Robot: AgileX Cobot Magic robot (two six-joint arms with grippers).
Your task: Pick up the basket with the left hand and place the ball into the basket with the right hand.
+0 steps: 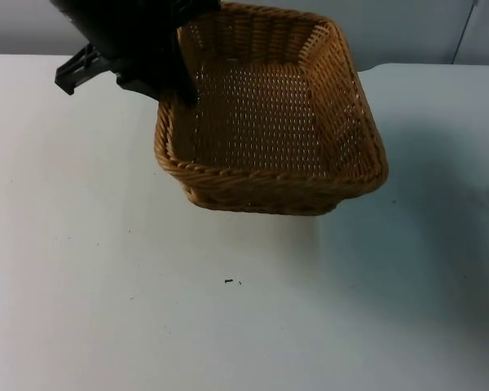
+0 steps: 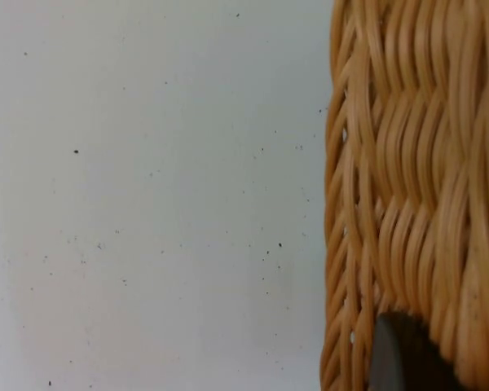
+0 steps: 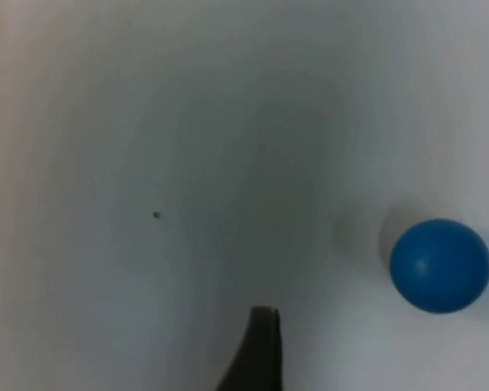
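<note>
While lifted, basket in left pincer.

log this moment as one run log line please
left gripper: shut on wicker basket rim, basket lifted | right gripper: above table beside blue ball | ball: on white table

Soft, even light falls on the white tabletop, without glare. The basket casts a faint shadow toward the near edge. The right wrist view looks soft, perhaps out of focus; the ball has blurred edges and a pale shadow.
</note>
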